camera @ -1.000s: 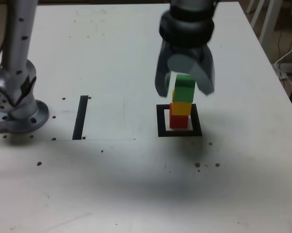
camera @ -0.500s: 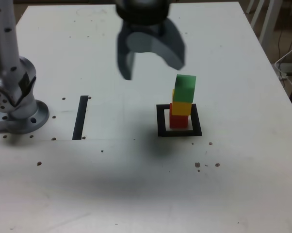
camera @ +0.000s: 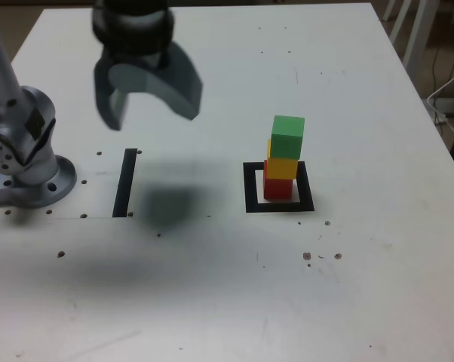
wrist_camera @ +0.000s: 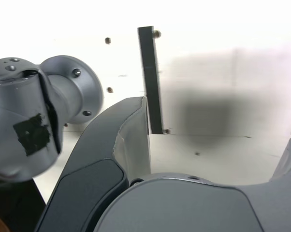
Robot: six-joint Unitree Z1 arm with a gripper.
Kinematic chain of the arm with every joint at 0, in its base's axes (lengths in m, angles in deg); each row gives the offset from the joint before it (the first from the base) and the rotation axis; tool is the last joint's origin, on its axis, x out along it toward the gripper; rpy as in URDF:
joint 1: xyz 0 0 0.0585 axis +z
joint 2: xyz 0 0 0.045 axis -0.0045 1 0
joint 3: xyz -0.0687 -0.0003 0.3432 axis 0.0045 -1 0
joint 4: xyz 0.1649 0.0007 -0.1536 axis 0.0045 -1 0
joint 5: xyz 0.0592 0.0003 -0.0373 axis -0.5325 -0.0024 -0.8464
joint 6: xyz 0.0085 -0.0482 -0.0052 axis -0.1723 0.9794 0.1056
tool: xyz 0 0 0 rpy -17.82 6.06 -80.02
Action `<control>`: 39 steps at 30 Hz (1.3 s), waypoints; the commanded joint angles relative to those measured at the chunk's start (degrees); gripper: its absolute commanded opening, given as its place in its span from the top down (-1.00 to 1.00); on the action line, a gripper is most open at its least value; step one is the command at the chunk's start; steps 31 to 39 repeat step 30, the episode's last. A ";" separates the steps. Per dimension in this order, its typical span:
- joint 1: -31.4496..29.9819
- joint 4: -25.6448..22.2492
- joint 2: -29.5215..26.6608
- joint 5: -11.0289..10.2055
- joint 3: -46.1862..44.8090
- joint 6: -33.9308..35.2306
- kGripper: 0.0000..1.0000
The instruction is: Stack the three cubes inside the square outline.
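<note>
I have the gripper [camera: 148, 102] hanging above the table [camera: 212, 302] with its jaws spread wide and nothing between them. In the wrist view only bare table and the black strip [wrist_camera: 150, 79] show between the jaws. The strip lies almost straight under them, and the arm's base [camera: 27, 162] sits beyond the jaws toward the exterior view's left.

The stack stands well apart from the jaws, off toward the exterior view's right and lower down. The red cube [camera: 278, 188] rests inside the square outline [camera: 251, 188], the yellow cube [camera: 282, 167] sits on it, and the green cube [camera: 288, 136] is on top. The green one looks shifted a little toward the right in the exterior view, overhanging the yellow.

By my reckoning the stacking is done. I'd expect these cubes to be light, stiff and matte, so they should not slip much in a grip, but the tower would topple at a light nudge. If I had to square up the green cube, I would close the jaws on two opposite side faces at mid-height, coming straight down, and squeeze gently without dragging the yellow one.
</note>
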 commanded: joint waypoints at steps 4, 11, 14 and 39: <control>0.14 4.36 -2.70 1.21 -6.78 0.48 -0.99; 0.14 8.69 -3.93 3.23 -12.88 0.54 -0.99; 0.14 10.41 -3.83 3.85 -14.90 0.54 -0.99; 1.15 15.63 -4.44 4.12 -20.45 0.53 -0.99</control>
